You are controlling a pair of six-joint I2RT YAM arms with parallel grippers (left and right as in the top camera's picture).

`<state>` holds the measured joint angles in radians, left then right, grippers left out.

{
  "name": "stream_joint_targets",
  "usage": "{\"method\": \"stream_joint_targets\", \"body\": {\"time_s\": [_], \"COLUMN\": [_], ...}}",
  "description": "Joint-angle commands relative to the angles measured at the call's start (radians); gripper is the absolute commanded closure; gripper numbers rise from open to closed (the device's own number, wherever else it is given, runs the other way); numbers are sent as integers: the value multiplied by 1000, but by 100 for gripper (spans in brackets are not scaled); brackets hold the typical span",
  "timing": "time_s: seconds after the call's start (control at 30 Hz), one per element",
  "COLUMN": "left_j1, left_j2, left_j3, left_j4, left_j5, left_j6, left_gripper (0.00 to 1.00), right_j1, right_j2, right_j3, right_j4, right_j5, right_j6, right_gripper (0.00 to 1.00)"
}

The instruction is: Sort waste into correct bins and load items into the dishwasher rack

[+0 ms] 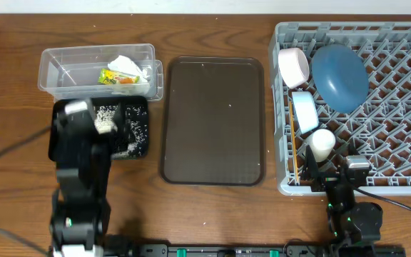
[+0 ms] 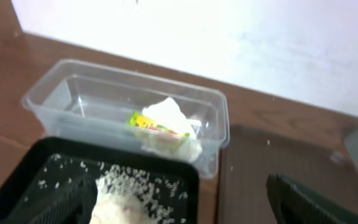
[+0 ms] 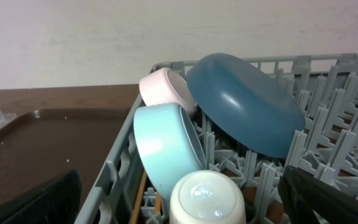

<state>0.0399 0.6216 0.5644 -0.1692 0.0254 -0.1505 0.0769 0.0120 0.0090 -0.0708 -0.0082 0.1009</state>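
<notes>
Your left claw [image 2: 179, 193] hangs spread wide over the black tray-bin [image 2: 23, 171], nothing pinched. The rice grains [image 2: 126, 186] lie heaped right beneath it, a touch toward 7 o'clock in the wrist view. At 12 o'clock from that claw sits the clear tub [image 2: 55, 93], long axis running 9 to 3, with the tissue [image 2: 163, 111] and its wrapper [image 2: 151, 124] inside, toward the right end. Slide over to 3 o'clock: the brown serving tray [image 1: 212, 121] shows only a few pale specks, too small to call as rice. On to the dishwasher rack [image 1: 398, 143]: the white bowl [image 1: 293, 64], dark blue bowl [image 1: 340, 77], pale blue bowl [image 1: 305, 111] and small white cup [image 1: 323, 143] stand along its left side. The chopsticks [image 1: 292, 139] lie 12 to 6 against the left wall. Your right claw [image 3: 180, 186], fingers parted and empty, sits at the rack's near edge, with the cup dead ahead at 12 o'clock. By my read the sorting looks all but done. If those specks are rice, your left arm is the nearer one, and the reach goes toward 3 o'clock.
</notes>
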Motion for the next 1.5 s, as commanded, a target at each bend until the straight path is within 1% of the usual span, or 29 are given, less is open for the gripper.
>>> {"method": "stream_joint_targets", "body": {"time_s": [0.0, 0.17, 0.33, 0.53, 0.93, 1.47], "left_j1": [42, 51, 51, 48, 19, 8], "left_j2": [-125, -294, -436, -543, -621, -618], "left_j3": [-103, -237, -372, -496, -555, -556], "left_j4": [15, 16, 60, 89, 103, 104], "left_j5": [127, 132, 132, 133, 120, 121], "left_j6": [133, 140, 140, 139, 140, 139], "left_gripper": [10, 10, 10, 10, 10, 10], "right_j1": [8, 8, 8, 8, 8, 8], "right_j2": [-7, -7, -7, -7, -7, -7], "right_j3": [-3, -3, -3, -3, -3, -3], "right_j4": [-1, -1, -1, -1, -1, -1], "right_j5": [-4, -4, -4, -4, -4, -4], "right_j6": [-1, -1, -1, -1, -1, -1], "right_gripper": [1, 1, 1, 1, 1, 1]}}
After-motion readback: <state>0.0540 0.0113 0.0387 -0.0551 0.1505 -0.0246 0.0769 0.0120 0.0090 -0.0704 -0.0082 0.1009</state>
